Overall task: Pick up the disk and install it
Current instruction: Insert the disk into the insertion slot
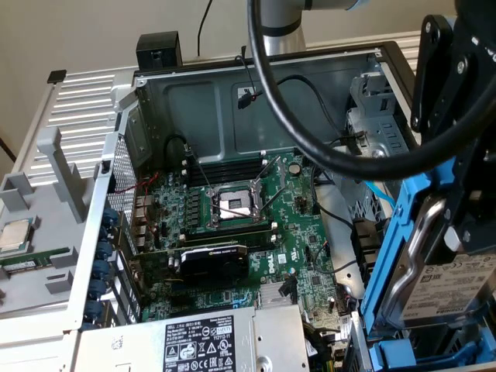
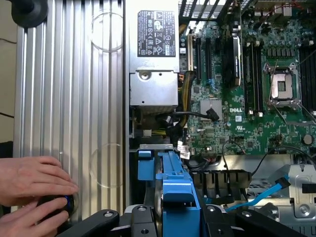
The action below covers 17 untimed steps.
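Disk (image 1: 453, 291) first, in the exterior view: it stands on edge, silver body and white label in its blue frame (image 1: 387, 256), at the drive-bay corner of the case (image 1: 232, 77). It is beside the motherboard (image 1: 232, 201), which lies flat inside the case. Our black hand (image 1: 469, 217) reaches onto it from above and covers its upper part. We judge it gripped, since nothing else seems to prop it upright. The grey power supply (image 1: 194, 341) sits in the case close by.

In the wrist view we look straight along the hand (image 2: 175, 219). Its two black jaws stand partway in, one on each side of the blue frame, pressed to the disk (image 2: 173, 195) between them. The disk hangs over the open case, beside the power supply (image 2: 154, 54). Outside the case, on the ribbed bench (image 2: 74, 98), a person's fingers (image 2: 54, 185) rest on a small dark knob (image 2: 61, 205).

We expect the disk to be dense and stiff, heavy for its size, and sensitive to knocks. The bare metal is smooth and could slip, and the plastic frame gives a little. We would hold it across the frame's long sides, near the middle, clear of the label face and the connector end.
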Available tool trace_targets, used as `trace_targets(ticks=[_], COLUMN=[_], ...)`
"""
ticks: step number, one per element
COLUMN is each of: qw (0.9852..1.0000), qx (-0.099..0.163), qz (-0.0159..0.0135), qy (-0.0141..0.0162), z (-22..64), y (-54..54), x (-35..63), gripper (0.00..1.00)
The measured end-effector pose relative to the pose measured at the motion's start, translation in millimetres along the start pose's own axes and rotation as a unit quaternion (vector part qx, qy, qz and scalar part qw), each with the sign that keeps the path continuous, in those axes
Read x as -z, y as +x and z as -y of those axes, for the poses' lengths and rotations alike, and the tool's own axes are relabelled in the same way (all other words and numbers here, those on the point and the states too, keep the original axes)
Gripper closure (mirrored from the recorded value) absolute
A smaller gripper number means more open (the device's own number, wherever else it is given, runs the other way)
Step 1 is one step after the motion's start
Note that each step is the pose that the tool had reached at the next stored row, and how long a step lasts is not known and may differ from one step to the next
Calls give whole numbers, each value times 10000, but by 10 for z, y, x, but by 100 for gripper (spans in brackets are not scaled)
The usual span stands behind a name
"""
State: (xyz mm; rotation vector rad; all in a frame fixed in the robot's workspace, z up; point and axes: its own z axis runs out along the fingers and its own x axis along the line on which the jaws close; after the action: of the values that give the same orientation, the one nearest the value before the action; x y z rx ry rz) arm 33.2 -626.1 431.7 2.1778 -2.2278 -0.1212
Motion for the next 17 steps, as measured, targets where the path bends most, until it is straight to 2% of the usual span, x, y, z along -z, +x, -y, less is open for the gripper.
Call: trace_targets(ticks=[13, 17], qw=[10000, 10000], qx=[2, 15], qz=[6, 6], qy=[3, 30], z=[1, 0], y=[1, 2], x=[-4, -4], gripper=[63, 63])
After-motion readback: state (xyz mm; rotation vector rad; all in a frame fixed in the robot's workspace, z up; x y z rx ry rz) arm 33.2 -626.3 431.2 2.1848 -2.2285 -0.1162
